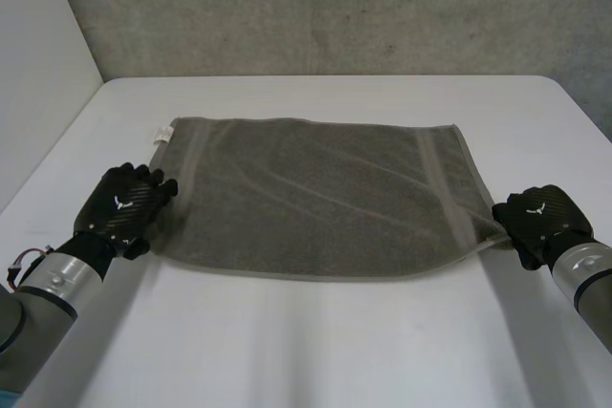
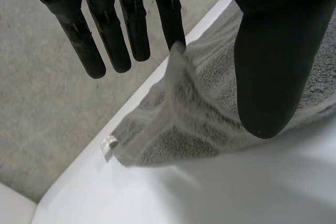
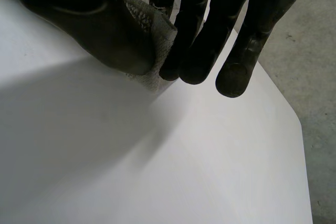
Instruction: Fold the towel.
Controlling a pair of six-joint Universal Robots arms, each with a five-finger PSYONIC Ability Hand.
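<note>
Has the grey towel (image 1: 316, 198) spread flat in the middle of the white desk (image 1: 316, 351), long side across, with a small white tag (image 1: 164, 133) at the far left corner. Works on the very first step: getting hold of the two near corners, with no fold made yet.

Holds the near right corner with the right hand (image 1: 540, 222). Squeezes the cloth there between the thumb (image 3: 100, 24) and the fingers (image 3: 199, 51), close to the desk.

Meets the left short edge, by the near left corner, with the left hand (image 1: 124, 203). Has the fingers (image 2: 134, 30) straight there and the thumb (image 2: 273, 77) over the cloth. Has a bit of the edge raised up to one fingertip, but doesn't pinch it yet.

Next, calls for a firm hold on both sides. Then calls for lifting both corners together, at the same height, and carrying them over to the far edge. Needs both hands going at the same speed, or else ends up with a crooked towel. Needs the near edge laid right on the far edge before letting go.
</note>
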